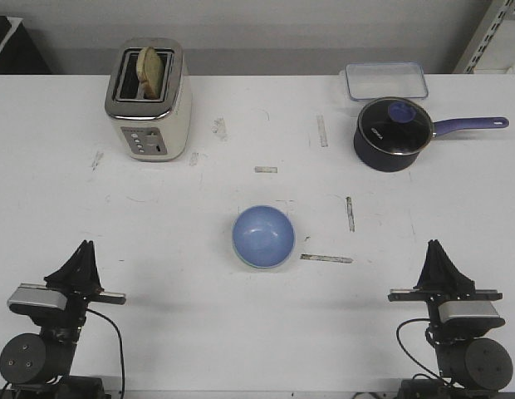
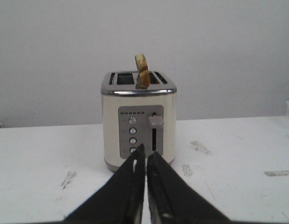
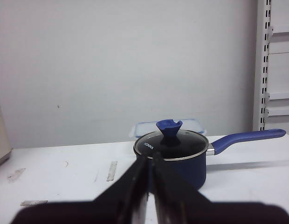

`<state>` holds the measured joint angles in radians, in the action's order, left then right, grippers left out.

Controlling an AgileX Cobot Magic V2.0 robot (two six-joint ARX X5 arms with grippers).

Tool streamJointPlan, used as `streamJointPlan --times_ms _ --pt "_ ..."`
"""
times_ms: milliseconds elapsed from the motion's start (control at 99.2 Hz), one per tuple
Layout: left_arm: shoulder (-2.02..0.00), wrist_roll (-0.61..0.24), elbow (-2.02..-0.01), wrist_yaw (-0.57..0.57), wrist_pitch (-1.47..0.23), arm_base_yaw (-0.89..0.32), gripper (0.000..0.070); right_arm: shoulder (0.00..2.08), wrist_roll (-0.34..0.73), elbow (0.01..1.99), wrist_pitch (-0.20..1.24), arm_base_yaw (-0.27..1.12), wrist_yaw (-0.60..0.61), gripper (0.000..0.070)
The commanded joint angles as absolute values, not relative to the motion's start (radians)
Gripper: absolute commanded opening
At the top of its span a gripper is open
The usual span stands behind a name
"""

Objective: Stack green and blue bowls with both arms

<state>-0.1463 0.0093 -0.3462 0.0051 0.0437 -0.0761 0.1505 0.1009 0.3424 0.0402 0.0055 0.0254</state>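
Blue bowl nested in green at the table's centre, right arm parked at the near edge, left arm still moving there.

The blue bowl (image 1: 262, 235) sits in the middle of the frame, no rim of the green bowl (image 1: 259, 264) peeking beneath it. The left gripper (image 1: 84, 247) at lower left and the right gripper (image 1: 438, 247) at lower right are well apart from the bowls, jaws pressed together, holding nothing. A toaster (image 1: 148, 100) stands upper left, a saucepan (image 1: 394, 133) upper right.

- white table (image 1: 158, 332), worn tape marks
- cream toaster (image 1: 149, 100) far left, bread slice (image 1: 150, 71) upright in slot
- dark blue saucepan (image 1: 394, 136) far right, glass lid on, handle pointing right
- clear lidded container (image 1: 385, 81) just behind saucepan
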Motion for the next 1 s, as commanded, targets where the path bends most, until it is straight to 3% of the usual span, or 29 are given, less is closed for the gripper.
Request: streamJointPlan --times_ms 0,544,837,988 --pt "-0.135 0.023 -0.326 0.006 0.056 -0.072 0.0001 0.150 0.104 0.343 0.029 0.006 0.026 0.0004" --pt "-0.002 0.022 -0.148 0.007 0.054 -0.031 0.0001 0.150 0.104 0.343 0.029 0.006 0.026 0.0004" --pt "-0.003 0.013 -0.013 0.007 0.241 -0.031 0.0001 0.150 0.104 0.343 0.029 0.006 0.026 0.0004" --pt "-0.003 0.012 -0.012 0.007 0.211 -0.031 0.0001 0.150 0.104 0.343 0.029 0.006 0.026 0.0004"
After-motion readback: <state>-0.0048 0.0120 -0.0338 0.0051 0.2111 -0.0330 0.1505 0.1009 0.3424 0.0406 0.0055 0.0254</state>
